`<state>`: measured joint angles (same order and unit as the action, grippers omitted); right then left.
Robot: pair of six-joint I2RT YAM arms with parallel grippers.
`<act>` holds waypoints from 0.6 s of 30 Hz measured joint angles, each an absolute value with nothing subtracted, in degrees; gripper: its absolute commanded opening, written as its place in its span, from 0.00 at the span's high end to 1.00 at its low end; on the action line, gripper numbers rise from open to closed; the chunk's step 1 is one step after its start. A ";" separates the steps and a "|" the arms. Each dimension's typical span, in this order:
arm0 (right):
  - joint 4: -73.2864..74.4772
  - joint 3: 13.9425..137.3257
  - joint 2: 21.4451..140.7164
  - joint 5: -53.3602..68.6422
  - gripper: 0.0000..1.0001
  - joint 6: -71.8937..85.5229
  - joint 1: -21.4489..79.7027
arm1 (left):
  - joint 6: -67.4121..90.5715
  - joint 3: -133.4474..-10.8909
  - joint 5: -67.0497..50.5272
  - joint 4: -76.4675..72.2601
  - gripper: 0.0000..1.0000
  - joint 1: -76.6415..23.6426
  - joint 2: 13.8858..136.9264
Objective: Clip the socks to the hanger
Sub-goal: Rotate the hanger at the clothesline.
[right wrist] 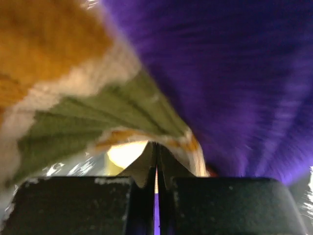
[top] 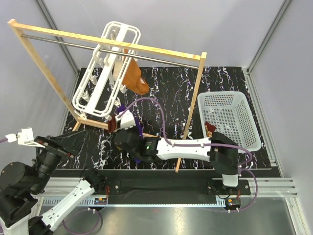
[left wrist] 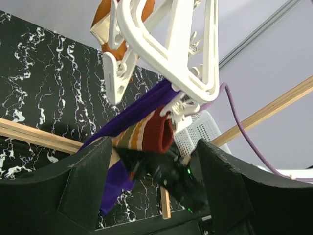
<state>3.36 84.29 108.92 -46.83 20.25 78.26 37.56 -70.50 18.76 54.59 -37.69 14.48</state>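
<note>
One striped sock (left wrist: 154, 132) is in play, held up just above the right pincer (right wrist: 156, 156) and directly under the low end of the white clip hanger (left wrist: 161, 51). In the right wrist view that pincer's fingers are pressed together with only a hairline between them, and the sock's green, white and orange bands spill over the tips. From below, the knit seems to rise straight out of them, so I judge it pinched shut on the sock's edge.

A purple cloth (left wrist: 132, 115) hangs just behind and beside the pincer, brushing the sock; it is already on the hanger and fills much of that camera's view. An orange cloth (top: 134, 78) hangs further up the frame, beyond the pincer. The hanger itself is slung from the metal rod of the wooden rack (top: 122, 45) and tilts down toward the arms, which brings its lowest pegs within reach.

A small clip peg (left wrist: 178, 110) sits right at the sock's maroon top, touching it or nearly so. The sock is presumably lifted that high so its cuff can be fed into the peg's mouth. I cannot tell whether the peg has bitten yet.

The left pincer (left wrist: 154, 147) is spread wide and holds nothing. It points level, with the sock and peg framed between its fingers, likely placed to squeeze the peg.

A white basket (top: 222, 94) stands on the tabletop (top: 166, 93), well off behind the right pincer.
</note>
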 measured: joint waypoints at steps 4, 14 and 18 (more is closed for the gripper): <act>5.74 81.52 106.83 -54.57 0.96 22.31 76.09 | 37.52 -71.24 19.44 54.85 0.27 -37.69 13.41; 10.66 77.23 92.97 -49.74 0.53 19.29 76.75 | 36.69 -71.22 20.78 53.65 0.28 -37.69 12.71; 12.80 77.14 86.56 -41.12 0.34 18.28 78.85 | 36.23 -70.54 19.88 50.61 0.28 -37.69 14.28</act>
<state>12.80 77.14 86.56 -41.12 18.28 78.85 36.23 -70.54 19.88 50.61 -37.69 14.28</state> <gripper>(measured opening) 0.594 0.721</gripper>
